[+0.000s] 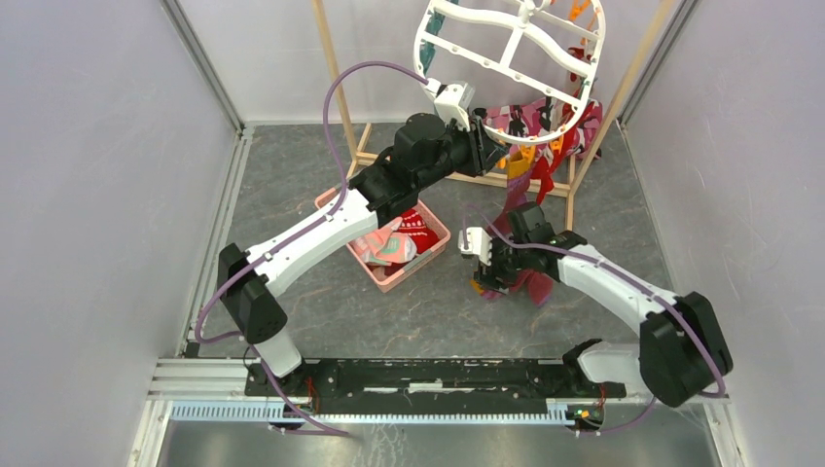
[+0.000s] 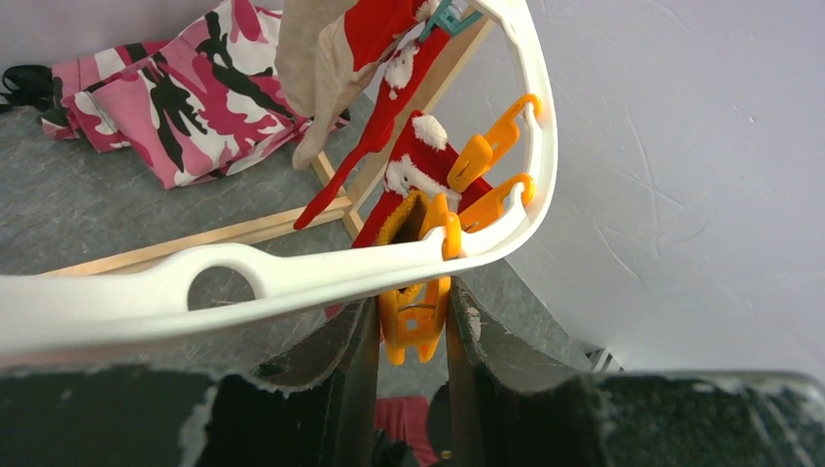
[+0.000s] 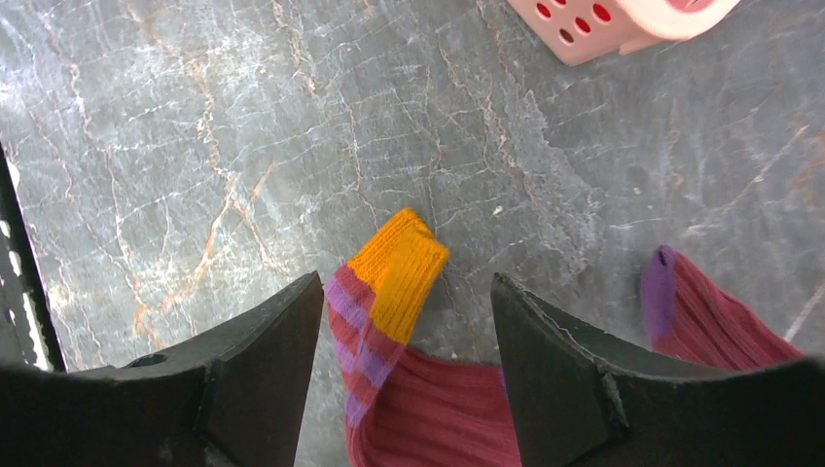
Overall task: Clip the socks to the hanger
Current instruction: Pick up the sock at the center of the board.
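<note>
One peg (image 2: pixel 413 329) in left gripper (image 2: pixel 411 306); right gripper (image 3: pixel 406 292) wide over sock (image 3: pixel 428 399)

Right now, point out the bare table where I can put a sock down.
Bare: the strip between the pink basket and the base rail; also the back-left corner beside the wooden rack. Crowded: under the hanger, among hanging socks and the right gripper.

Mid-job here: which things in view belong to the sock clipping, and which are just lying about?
Job: white plastic oval hanger; orange plastic peg; maroon ribbed sock with orange cuff; red fabric socks in the pink perforated plastic basket.
Lying about: pink, black and white camouflage cloth; light wooden pole rack.
</note>
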Robot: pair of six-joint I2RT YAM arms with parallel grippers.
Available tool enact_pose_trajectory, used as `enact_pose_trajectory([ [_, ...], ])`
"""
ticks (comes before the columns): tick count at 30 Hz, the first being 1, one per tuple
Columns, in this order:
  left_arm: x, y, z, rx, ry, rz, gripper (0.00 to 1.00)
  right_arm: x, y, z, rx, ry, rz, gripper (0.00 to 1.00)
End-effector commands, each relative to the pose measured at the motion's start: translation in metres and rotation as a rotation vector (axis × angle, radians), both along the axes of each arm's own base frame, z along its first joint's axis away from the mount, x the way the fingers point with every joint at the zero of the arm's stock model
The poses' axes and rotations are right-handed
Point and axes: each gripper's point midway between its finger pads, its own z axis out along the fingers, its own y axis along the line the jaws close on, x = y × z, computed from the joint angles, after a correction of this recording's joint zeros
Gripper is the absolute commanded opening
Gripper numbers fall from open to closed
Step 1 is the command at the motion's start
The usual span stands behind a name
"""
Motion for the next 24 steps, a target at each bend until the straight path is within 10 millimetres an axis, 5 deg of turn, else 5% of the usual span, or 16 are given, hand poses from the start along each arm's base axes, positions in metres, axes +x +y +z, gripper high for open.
enact_pose_trajectory([
  [1,-0.009,0.000,0.013,-0.019,-0.029,-0.034,0.31,0.012,0.013,-0.001,0.028,0.057,-0.071,0.70],
  [7,-0.008,-0.001,0.014,-0.021,-0.031,-0.035,0.31,0.016,0.017,-0.009,0.009,0.082,-0.095,0.57],
  [9,-0.008,-0.001,0.014,-0.021,-0.031,-0.034,0.31,0.019,0.018,-0.007,0.016,0.067,-0.098,0.45],
  [13,-0.008,-0.002,0.014,-0.021,-0.031,-0.037,0.31,0.022,0.017,-0.002,0.015,0.042,-0.099,0.06],
  [15,-0.009,-0.002,0.014,-0.021,-0.031,-0.037,0.31,0.017,0.016,0.007,0.023,0.020,-0.068,0.00],
  [20,-0.009,0.001,0.017,-0.030,-0.035,-0.029,0.31,-0.009,0.016,0.079,0.234,-0.248,0.088,0.00],
  [24,-0.011,0.002,0.022,-0.052,-0.034,-0.030,0.31,-0.016,0.004,0.144,0.388,-0.587,0.043,0.00],
])
